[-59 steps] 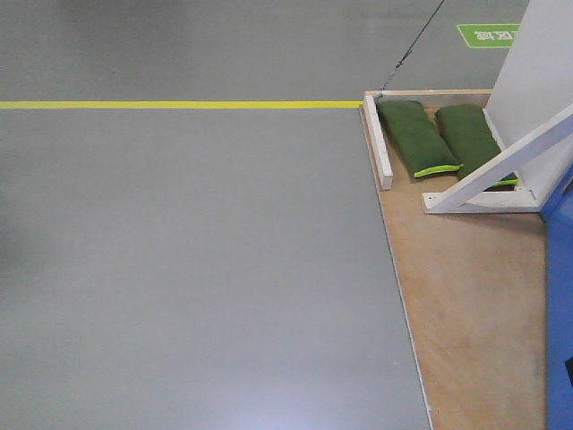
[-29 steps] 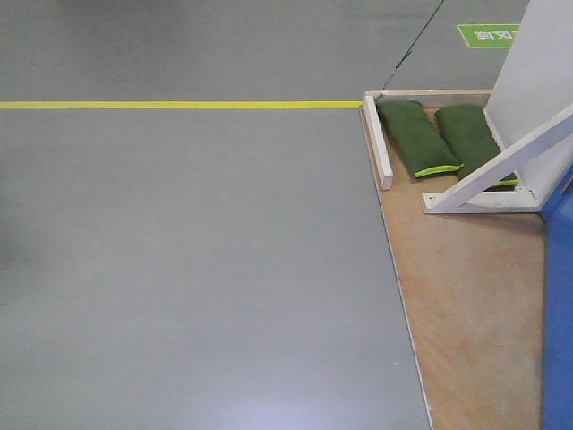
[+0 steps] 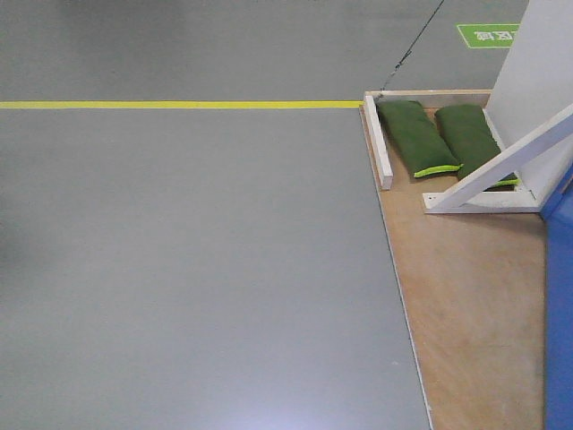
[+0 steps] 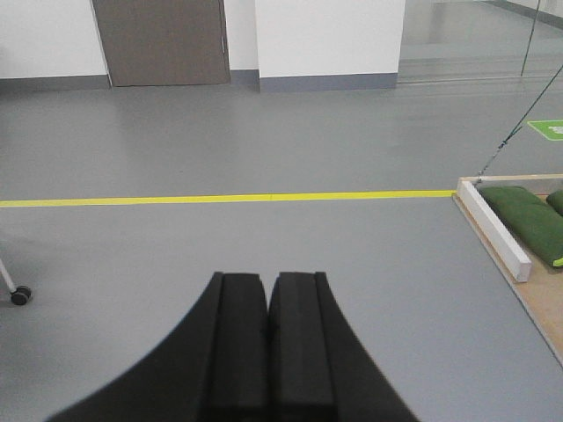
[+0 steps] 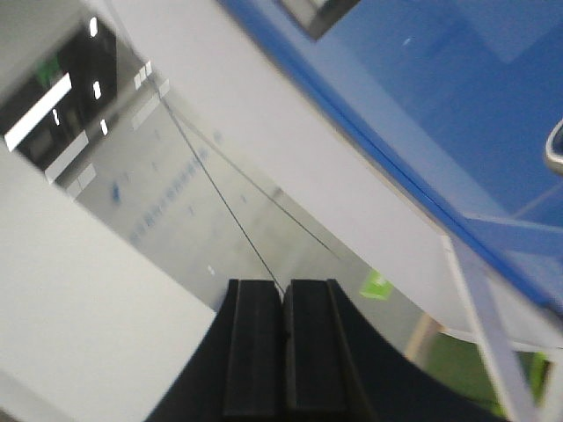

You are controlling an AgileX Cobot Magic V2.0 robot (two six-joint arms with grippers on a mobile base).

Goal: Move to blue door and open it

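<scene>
The blue door shows as a glossy blue strip point(image 3: 560, 340) at the right edge of the front view, standing on the wooden platform point(image 3: 466, 287). In the right wrist view the door panel point(image 5: 440, 97) fills the upper right, tilted, with part of its silver handle point(image 5: 555, 148) at the right edge. My right gripper point(image 5: 282, 294) is shut and empty, apart from the door and to the left of the handle. My left gripper point(image 4: 267, 290) is shut and empty, held over bare grey floor. The thumb-turn lock is out of view.
A white wall panel point(image 3: 537, 63) with a diagonal brace point(image 3: 501, 166) stands on the platform. Two green sandbags point(image 3: 416, 136) lie at its foot behind a white batten point(image 3: 379, 143). A yellow floor line point(image 3: 179, 105) runs left. A caster wheel point(image 4: 19, 295) is at far left.
A small dark shape at the lower right edge of the front view has left the frame. The rest of the view is almost unchanged.
</scene>
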